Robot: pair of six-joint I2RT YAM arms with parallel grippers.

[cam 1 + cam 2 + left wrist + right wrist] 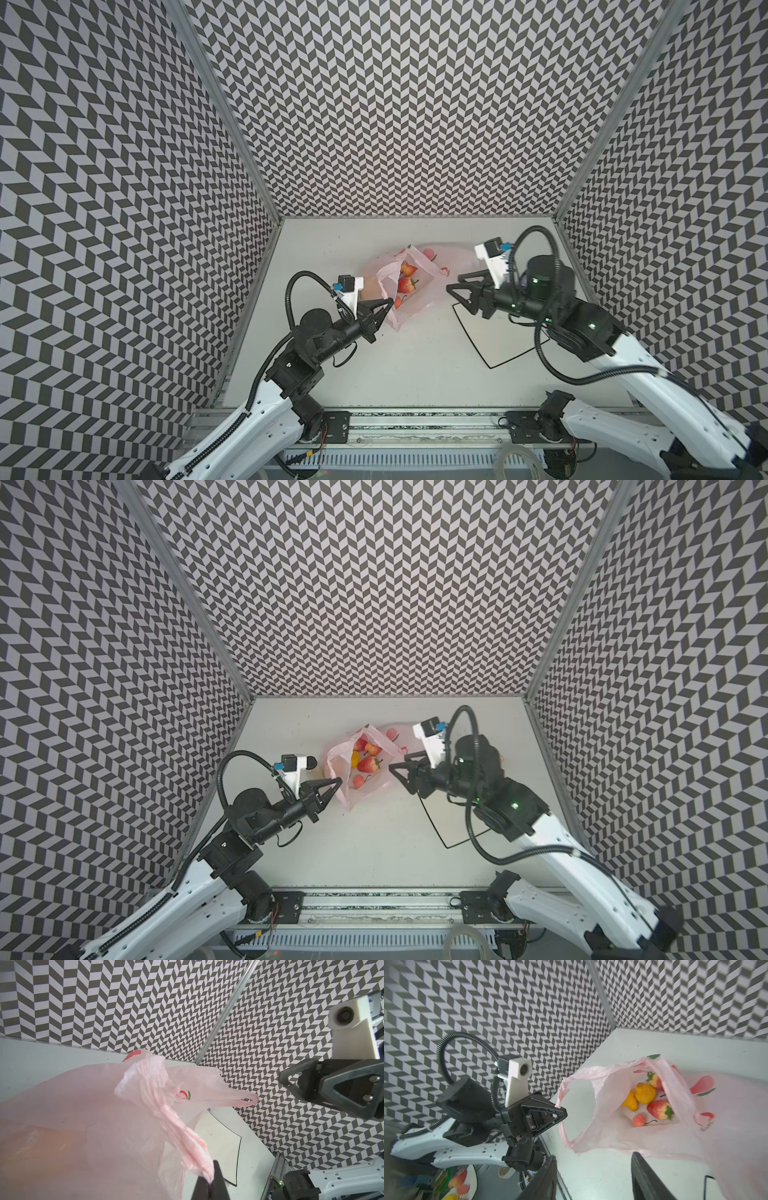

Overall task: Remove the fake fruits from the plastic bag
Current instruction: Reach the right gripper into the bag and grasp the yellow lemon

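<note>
Left tool (pixel 563 1114) is pinched tight on the rim of the thin, crinkly translucent pink plastic bag (pixel 612 1138), holding its mouth up off the white worktop (pixel 374 374). The small glossy toy fruits (pixel 644 1093) (strawberries, plus orange and yellow ones) sit deep inside that bag. Right tool (pixel 593 1165) hangs spread and empty just outside the bag's mouth. My take: keep the left pinch steady, go in low through the opening, grab one fruit only, and don't snag the loose pink handle (pixel 679 1095) draped across the mouth.
</note>
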